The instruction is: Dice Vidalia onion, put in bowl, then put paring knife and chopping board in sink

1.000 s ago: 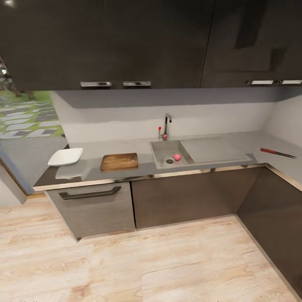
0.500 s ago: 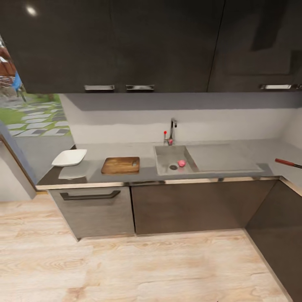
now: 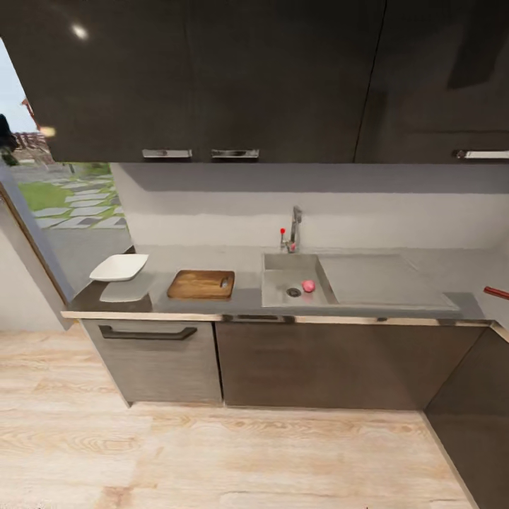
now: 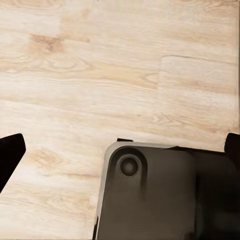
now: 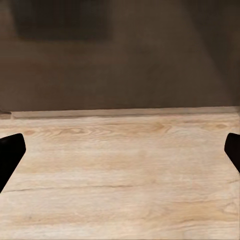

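vidalia onion [image 3: 308, 285] lies in the sink [image 3: 283, 272] beside the drain.

Showing pinkish-red Vidalia onion [image 3: 308, 285], grained brown chopping board [image 3: 201, 284], white bowl [image 3: 119, 267], grey sink [image 3: 279, 293], pale wood-grain floor [image 3: 233, 452].

Grainy wooden chopping board [image 3: 201, 283]

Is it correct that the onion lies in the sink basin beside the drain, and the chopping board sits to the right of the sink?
Not quite. The head view shows the chopping board left of the sink, not right. The onion does lie beside the drain.
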Controlling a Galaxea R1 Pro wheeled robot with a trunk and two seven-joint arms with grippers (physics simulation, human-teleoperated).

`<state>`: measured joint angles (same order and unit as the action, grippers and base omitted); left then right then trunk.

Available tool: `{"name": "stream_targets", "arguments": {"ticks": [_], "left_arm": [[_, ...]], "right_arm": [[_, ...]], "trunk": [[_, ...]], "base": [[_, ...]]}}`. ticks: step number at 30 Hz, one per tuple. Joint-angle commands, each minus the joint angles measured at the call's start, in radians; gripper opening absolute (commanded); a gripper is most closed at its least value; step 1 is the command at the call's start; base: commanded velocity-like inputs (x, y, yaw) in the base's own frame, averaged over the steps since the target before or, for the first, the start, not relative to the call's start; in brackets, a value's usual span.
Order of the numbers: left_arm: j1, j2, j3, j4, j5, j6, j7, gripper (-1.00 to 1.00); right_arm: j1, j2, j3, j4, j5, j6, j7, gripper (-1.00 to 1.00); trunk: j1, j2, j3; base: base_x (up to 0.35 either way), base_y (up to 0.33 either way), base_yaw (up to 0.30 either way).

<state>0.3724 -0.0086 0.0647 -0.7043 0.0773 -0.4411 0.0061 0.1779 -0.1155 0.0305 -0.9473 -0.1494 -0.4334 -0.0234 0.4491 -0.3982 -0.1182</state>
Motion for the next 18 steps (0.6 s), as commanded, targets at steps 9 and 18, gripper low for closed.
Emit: {"name": "stream_targets", "arguments": {"ticks": [9,18], "left_arm": [[0.0,-0.001,0.001,0.0,0.006,0.001,-0.001,1.0],[0.0,-0.001,0.001,0.001,0.006,0.0,-0.001,1.0]], "right_arm": [[0.0,-0.002,0.003,-0.001,-0.007,-0.002,-0.001,1.0],[0.0,-0.002,0.003,-0.001,-0.007,-0.002,-0.001,1.0]], "trunk": [[0.001,-0.002,0.006],[0.001,-0.002,0.014]], "base": [[0.114,-0.289,0.093],[0.085,-0.198,-0.135]]}}
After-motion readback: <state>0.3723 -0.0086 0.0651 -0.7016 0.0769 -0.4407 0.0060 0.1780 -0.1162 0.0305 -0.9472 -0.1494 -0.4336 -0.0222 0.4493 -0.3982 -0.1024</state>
